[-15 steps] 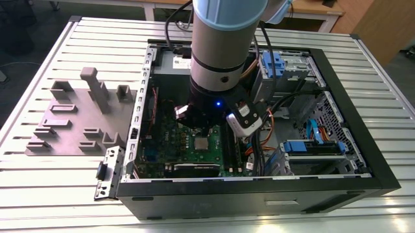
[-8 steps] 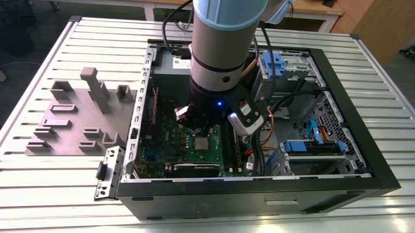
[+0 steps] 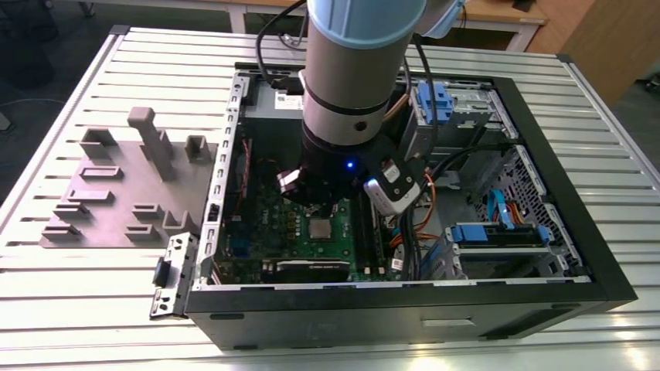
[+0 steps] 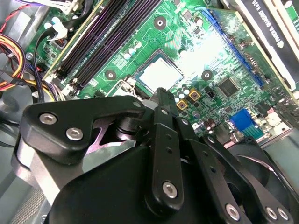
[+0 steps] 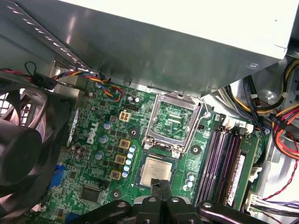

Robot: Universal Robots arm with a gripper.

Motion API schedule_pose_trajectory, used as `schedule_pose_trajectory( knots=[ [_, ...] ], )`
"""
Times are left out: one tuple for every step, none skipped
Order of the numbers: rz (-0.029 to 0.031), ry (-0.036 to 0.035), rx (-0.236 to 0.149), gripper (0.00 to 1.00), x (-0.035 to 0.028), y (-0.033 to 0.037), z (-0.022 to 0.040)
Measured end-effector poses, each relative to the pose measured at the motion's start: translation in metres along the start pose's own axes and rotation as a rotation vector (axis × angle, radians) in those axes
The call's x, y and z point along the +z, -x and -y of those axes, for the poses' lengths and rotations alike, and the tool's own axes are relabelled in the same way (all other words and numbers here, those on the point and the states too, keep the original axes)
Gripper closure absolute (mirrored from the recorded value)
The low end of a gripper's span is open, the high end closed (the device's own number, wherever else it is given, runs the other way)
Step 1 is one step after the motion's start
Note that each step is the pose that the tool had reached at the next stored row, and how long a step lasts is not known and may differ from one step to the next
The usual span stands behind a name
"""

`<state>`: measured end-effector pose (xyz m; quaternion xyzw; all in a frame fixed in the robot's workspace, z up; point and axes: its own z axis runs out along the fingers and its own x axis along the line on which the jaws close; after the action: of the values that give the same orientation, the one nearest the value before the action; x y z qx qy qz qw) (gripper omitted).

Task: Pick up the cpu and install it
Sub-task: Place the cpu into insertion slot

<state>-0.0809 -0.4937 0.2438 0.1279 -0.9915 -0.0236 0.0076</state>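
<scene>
A slatted metal worktop [image 3: 93, 309] carries an open computer case [image 3: 413, 313]. Inside, the cpu [image 5: 155, 171] lies flat in its socket on the green motherboard [image 5: 91, 154], beside the raised socket frame [image 5: 173, 116]. The tool [image 5: 161, 185], tips clenched together and empty, hangs just above the cpu and hides part of one edge.

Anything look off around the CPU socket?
Nothing looks damaged or spilled. The cpu lies flat and square on the motherboard. The one oddity is the metal socket frame, hinged open beside it rather than closed over it.

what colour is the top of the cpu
Silver-grey, with a paler rim; the cpu shows best in the first wrist view.
</scene>
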Motion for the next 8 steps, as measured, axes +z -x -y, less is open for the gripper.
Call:
schedule_pose_trajectory(
  knots=[
    [0.0000, 0.0000, 0.000, 0.89, 0.0000, 0.0000, 0.0000],
    [0.0000, 0.0000, 0.000, 0.89, 0.0000, 0.0000, 0.0000],
    [0.0000, 0.0000, 0.000, 0.89, 0.0000, 0.0000, 0.0000],
    [0.0000, 0.0000, 0.000, 0.89, 0.0000, 0.0000, 0.0000],
    [0.0000, 0.0000, 0.000, 0.89, 0.0000, 0.0000, 0.0000],
    [0.0000, 0.0001, -0.001, 0.89, 0.0000, 0.0003, 0.0001],
    [0.0002, 0.0002, -0.001, 0.89, 0.0001, 0.0009, 0.0002],
    [0.0002, 0.0002, -0.001, 0.89, 0.0001, 0.0016, 0.0004]
  ],
)
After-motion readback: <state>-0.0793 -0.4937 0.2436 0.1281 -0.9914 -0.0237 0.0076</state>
